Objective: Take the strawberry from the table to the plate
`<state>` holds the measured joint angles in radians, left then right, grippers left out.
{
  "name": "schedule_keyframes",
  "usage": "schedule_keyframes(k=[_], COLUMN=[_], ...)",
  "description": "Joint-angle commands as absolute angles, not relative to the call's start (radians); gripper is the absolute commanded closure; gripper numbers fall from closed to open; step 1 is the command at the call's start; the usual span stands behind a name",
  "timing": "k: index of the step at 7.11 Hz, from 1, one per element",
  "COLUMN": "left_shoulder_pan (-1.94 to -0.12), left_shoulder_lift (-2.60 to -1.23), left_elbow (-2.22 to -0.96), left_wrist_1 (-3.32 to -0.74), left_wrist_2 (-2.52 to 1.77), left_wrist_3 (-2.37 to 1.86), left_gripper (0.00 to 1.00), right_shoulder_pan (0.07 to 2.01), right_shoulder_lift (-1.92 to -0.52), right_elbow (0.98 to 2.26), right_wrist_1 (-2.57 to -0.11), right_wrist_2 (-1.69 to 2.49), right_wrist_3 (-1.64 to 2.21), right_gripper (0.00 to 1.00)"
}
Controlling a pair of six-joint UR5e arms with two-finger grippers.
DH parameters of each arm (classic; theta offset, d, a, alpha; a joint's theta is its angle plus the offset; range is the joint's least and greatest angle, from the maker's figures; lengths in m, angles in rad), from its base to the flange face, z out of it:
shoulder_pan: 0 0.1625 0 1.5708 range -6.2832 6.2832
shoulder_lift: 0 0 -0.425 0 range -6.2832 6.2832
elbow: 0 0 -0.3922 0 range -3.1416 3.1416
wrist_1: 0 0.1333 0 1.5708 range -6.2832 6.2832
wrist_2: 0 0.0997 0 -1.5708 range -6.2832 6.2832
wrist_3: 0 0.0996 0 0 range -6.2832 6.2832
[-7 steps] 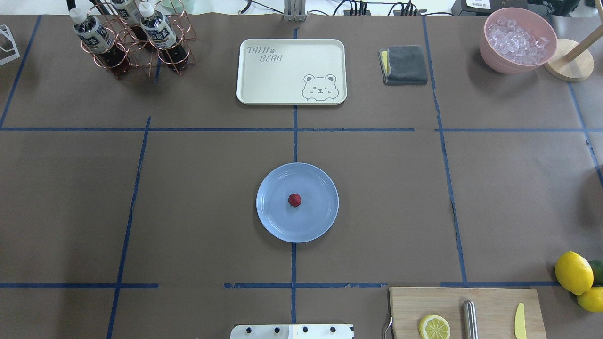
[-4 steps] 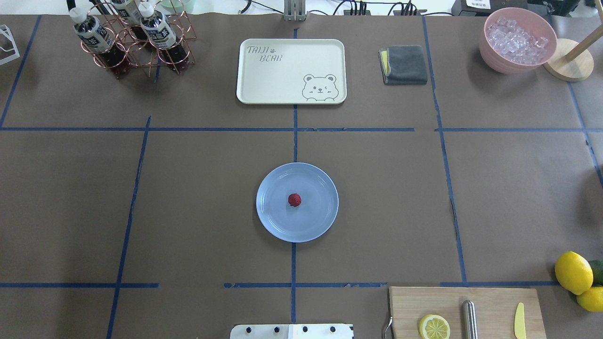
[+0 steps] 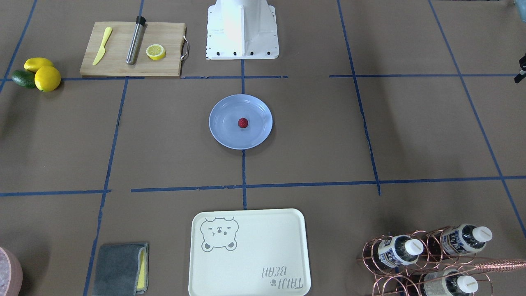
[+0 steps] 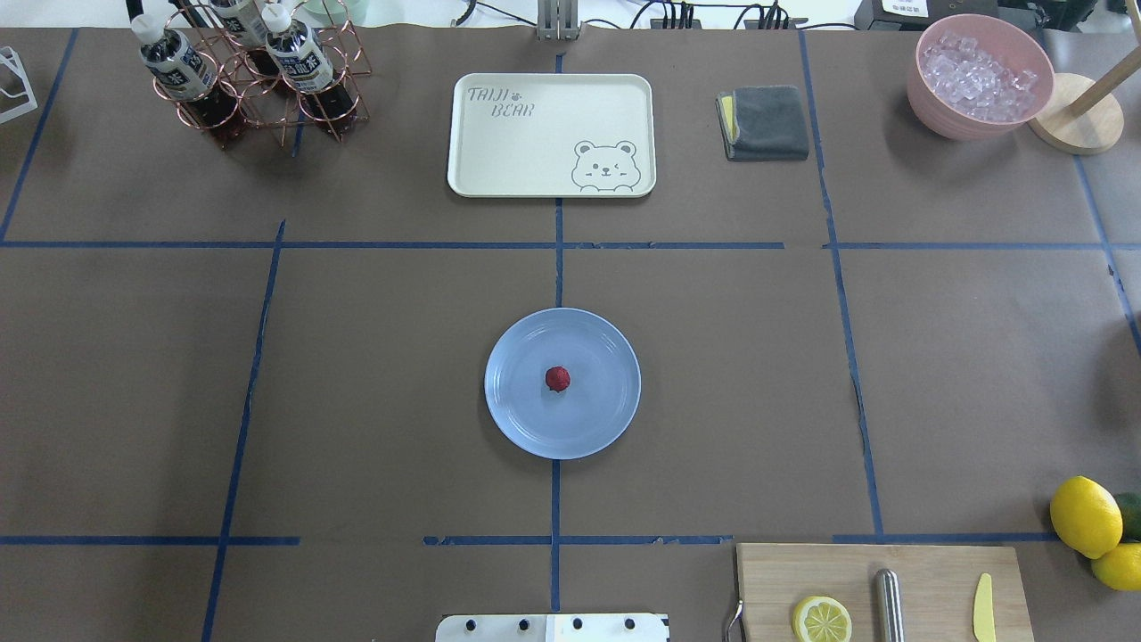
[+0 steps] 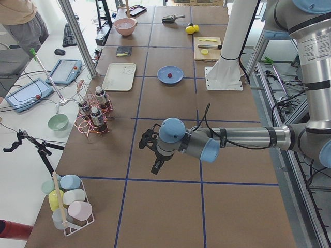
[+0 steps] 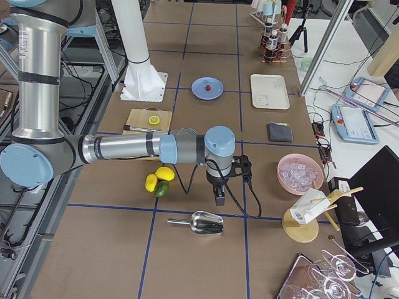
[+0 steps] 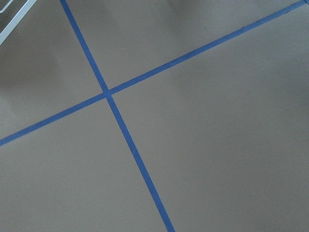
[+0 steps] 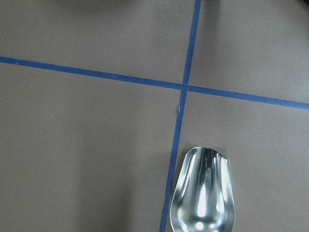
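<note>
The small dark-red strawberry (image 4: 557, 378) (image 3: 243, 122) lies in the middle of the light-blue plate (image 4: 521, 423) (image 3: 224, 133), which sits at the centre of the brown table (image 4: 374, 374). Both arms are far from it. My left gripper (image 5: 155, 155) hangs over the table's left end and shows in the exterior left view and, in part, at the front view's right edge. My right gripper (image 6: 220, 194) hangs over the right end beside a metal scoop (image 6: 198, 222) and shows only in the exterior right view. I cannot tell whether either is open or shut. No fingers show in the wrist views.
A cream bear tray (image 4: 551, 134), a grey cloth (image 4: 765, 122), a bottle rack (image 4: 254, 76) and a pink bowl of ice (image 4: 979, 76) line the far side. A cutting board (image 4: 882, 588) with a lemon half and the lemons (image 4: 1086, 515) lie near right.
</note>
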<state>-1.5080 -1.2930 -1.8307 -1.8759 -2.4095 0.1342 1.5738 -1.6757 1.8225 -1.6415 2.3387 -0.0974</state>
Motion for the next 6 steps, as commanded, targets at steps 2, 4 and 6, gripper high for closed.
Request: schedule_keyframes(k=[2, 4, 6], left_shoulder_pan=[-1.529, -1.531, -1.529], left_shoulder_lift=[-1.301, -1.301, -1.301], left_elbow=[-1.862, -1.885, -1.879], left_wrist_1=[-1.627, -1.609, -1.612], left_wrist_2=[-2.413, -2.414, -2.440], left_wrist_3=[0.135, 0.135, 0.137], left_gripper=[0.00, 0.00, 0.00], right_shoulder_pan=[1.572, 1.569, 1.568], right_shoulder_lift=[-1.670, -1.674, -1.681], right_elbow=[1.854, 1.832, 1.797], right_wrist_1=[-1.643, -1.646, -1.646], right_wrist_2=[2.310, 2.321, 2.373], right_wrist_3=[-0.101, -0.097, -0.097], right_gripper=[0.00, 0.00, 0.00])
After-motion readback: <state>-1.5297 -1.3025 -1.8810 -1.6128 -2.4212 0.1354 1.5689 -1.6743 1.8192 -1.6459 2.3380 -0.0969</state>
